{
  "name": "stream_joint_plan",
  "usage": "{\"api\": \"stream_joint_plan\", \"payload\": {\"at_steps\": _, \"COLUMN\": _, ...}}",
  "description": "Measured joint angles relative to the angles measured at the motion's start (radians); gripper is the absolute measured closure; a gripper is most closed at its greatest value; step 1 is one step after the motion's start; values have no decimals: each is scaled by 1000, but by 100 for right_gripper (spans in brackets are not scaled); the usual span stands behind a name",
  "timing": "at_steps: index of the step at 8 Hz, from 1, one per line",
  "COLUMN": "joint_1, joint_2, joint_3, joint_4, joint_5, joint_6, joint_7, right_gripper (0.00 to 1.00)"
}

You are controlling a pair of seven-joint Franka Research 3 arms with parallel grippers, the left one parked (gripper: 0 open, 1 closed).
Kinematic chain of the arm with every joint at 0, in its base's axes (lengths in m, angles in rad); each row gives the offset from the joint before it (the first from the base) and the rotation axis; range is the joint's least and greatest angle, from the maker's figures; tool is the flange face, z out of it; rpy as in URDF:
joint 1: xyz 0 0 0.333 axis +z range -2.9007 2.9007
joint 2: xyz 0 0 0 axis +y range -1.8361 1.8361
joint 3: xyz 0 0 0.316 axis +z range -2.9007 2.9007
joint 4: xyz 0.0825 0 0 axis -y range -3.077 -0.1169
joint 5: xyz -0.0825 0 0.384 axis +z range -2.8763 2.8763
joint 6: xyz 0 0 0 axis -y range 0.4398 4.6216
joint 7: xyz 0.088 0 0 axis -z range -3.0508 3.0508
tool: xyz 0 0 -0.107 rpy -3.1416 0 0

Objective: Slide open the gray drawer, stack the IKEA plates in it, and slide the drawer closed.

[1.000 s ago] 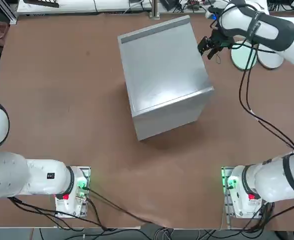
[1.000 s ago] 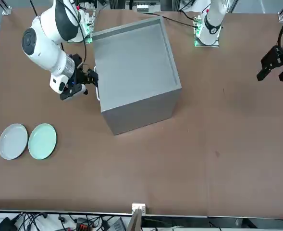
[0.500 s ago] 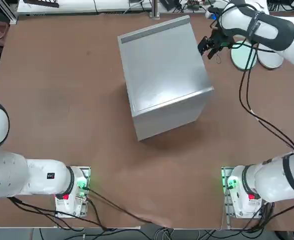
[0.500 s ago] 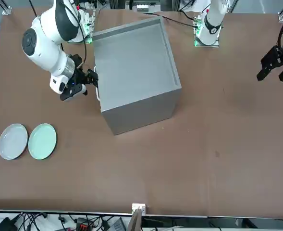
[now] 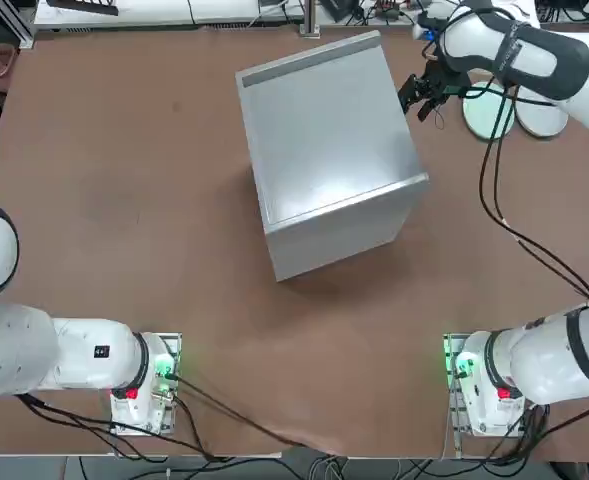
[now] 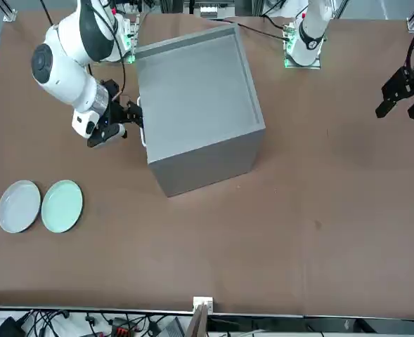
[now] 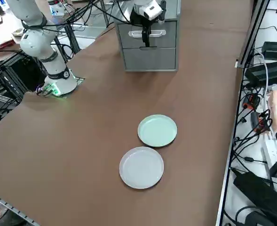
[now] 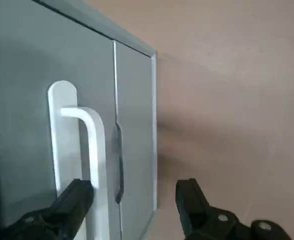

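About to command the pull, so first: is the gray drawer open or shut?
Shut. The gray drawer sits flush with the cabinet face, white handle unpulled; the open right gripper is at the handle, not gripping.

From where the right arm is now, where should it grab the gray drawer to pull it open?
Probably the white bar handle on the gray drawer. It stands off the flat front panel, so fingers fit around it. Come down from above, along the front face; the open right pincer already sits there, one finger by the bar.
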Motion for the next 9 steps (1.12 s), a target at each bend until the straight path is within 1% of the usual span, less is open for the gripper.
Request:
{"api": "stream_joint_plan", "payload": {"at_steps": 3, "joint_1": 7, "joint_2": 28, "joint_3": 1, "joint_4": 0, "joint_5": 2, "joint_6": -2, "joint_7": 0, "right_gripper": 0}}
{"api": "stream_joint_plan", "payload": {"at_steps": 6, "joint_1": 6, "joint_2": 28, "joint_3": -1, "joint_4": 3, "joint_5": 2, "joint_6": -13, "joint_7": 0, "right_gripper": 0}}
{"api": "stream_joint_plan", "payload": {"at_steps": 7, "joint_1": 1, "joint_2": 31, "joint_3": -2, "joint_4": 12, "joint_5": 2, "joint_6": -35, "joint_7": -4, "right_gripper": 0}}
{"api": "stream_joint_plan", "payload": {"at_steps": 9, "joint_1": -34, "joint_2": 44, "joint_3": -4, "joint_4": 31, "joint_5": 2, "joint_6": -80, "joint_7": -33, "right_gripper": 0}}
